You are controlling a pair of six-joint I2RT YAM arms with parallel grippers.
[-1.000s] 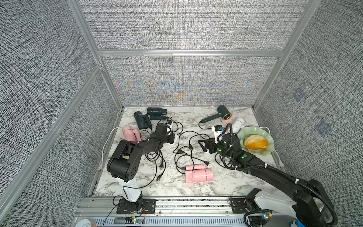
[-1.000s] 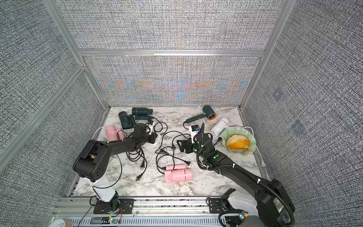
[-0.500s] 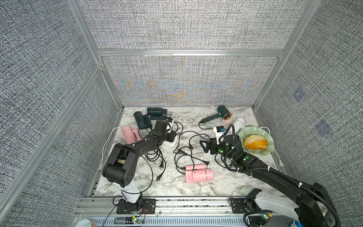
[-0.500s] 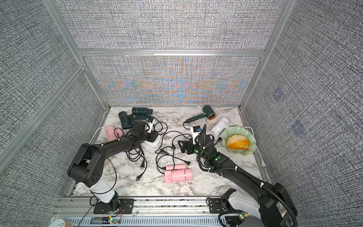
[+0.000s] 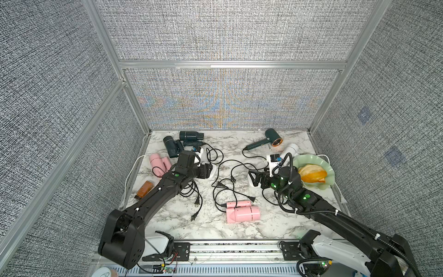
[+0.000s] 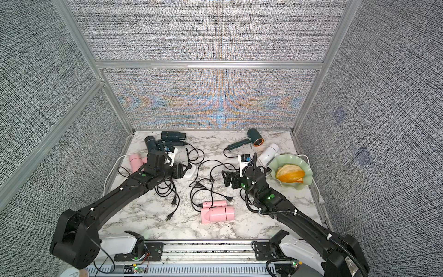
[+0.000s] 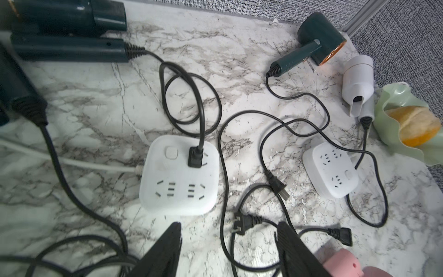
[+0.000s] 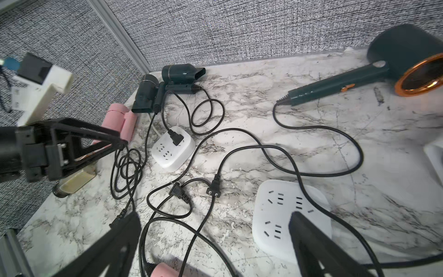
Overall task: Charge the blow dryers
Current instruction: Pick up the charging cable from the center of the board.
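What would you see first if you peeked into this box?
A messy tangle of black power cords sprawls across the middle of the white marble table, and a pink plastic hair dryer lies nearer the front edge. At the right side, a pale green wavy-rimmed dish holds orange pieces.

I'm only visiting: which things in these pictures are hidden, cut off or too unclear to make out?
Right power strip: both top views, mostly covered by the right arm.
Near pink dryer: left wrist view, cut off by the picture's edge.
Amber bottle: right wrist view, partly behind the left tool; label unreadable.
A dark teal dryer: left wrist view, cropped by the picture's edge.
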